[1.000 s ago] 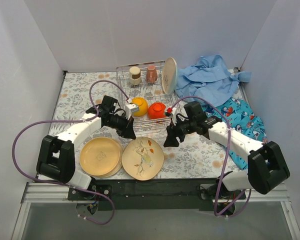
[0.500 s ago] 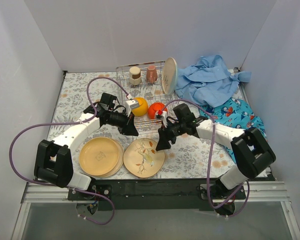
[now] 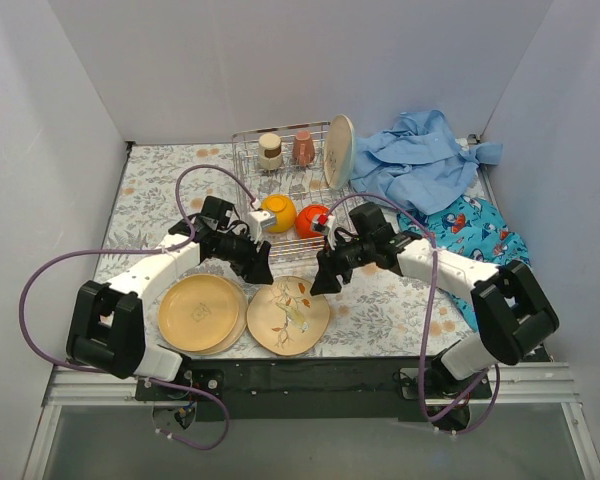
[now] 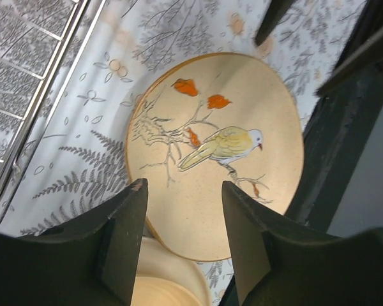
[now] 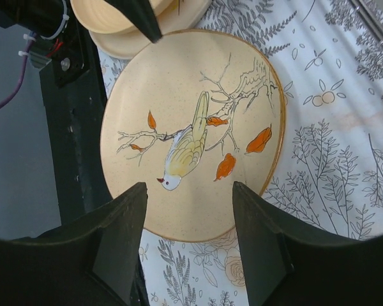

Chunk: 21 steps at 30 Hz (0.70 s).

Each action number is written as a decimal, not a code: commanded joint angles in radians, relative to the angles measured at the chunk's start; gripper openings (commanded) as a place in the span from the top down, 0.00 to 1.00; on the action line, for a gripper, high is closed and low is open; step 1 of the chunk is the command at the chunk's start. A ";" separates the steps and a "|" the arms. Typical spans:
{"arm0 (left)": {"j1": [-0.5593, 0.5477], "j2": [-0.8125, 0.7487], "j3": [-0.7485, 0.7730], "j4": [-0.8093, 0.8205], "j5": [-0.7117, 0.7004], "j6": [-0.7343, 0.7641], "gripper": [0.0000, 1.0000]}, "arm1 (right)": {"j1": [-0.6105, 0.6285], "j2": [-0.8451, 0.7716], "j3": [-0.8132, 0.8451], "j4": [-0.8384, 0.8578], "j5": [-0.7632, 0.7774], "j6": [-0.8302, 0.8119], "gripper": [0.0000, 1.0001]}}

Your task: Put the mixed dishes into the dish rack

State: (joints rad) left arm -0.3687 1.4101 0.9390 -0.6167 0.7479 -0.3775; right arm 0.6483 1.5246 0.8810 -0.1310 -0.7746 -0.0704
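Your dish rack (image 3: 246,152) stands at the back, an upright plate (image 3: 340,150) in it. The bird plate (image 3: 288,316) lies flat on the table (image 3: 150,190) before it, touching the yellow plates (image 3: 200,313). Your left gripper (image 4: 184,191) and right gripper (image 5: 190,187) hover above it, jaws apart, empty.

Plates (image 3: 288,315), rack (image 3: 242,160), cloths (image 3: 420,160) on table (image 3: 150,190)

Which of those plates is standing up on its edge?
The cream plate at the right end of the wire rack; the bird plate and the yellow plates lie flat.
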 commanded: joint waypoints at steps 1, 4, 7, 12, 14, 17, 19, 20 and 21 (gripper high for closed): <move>-0.001 -0.007 -0.041 0.046 -0.107 0.037 0.50 | 0.002 -0.092 -0.022 0.010 0.018 -0.006 0.36; -0.001 0.029 -0.055 0.063 -0.113 0.058 0.51 | 0.002 -0.130 -0.039 0.010 0.031 -0.012 0.36; -0.001 0.067 -0.074 0.089 -0.136 0.068 0.52 | 0.002 -0.152 -0.060 0.011 0.038 -0.019 0.36; -0.003 0.101 -0.095 0.107 -0.127 0.086 0.53 | 0.001 -0.172 -0.086 0.011 0.043 -0.029 0.36; -0.001 0.113 -0.103 0.115 -0.134 0.083 0.53 | 0.001 -0.178 -0.091 0.014 0.043 -0.029 0.36; -0.003 0.119 -0.120 0.129 -0.137 0.089 0.54 | -0.001 -0.185 -0.100 0.018 0.051 -0.035 0.36; -0.003 0.115 -0.117 0.126 -0.151 0.089 0.55 | -0.003 -0.191 -0.103 0.018 0.051 -0.037 0.36; -0.003 0.109 -0.114 0.121 -0.162 0.083 0.55 | -0.004 -0.193 -0.105 0.018 0.052 -0.037 0.36; -0.003 0.086 -0.112 0.114 -0.169 0.078 0.55 | -0.006 -0.195 -0.105 0.018 0.052 -0.040 0.36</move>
State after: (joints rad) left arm -0.3756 1.5143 0.8402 -0.5034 0.6376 -0.2913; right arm 0.6483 1.3701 0.7868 -0.1310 -0.7200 -0.0864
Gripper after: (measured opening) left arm 0.455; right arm 0.642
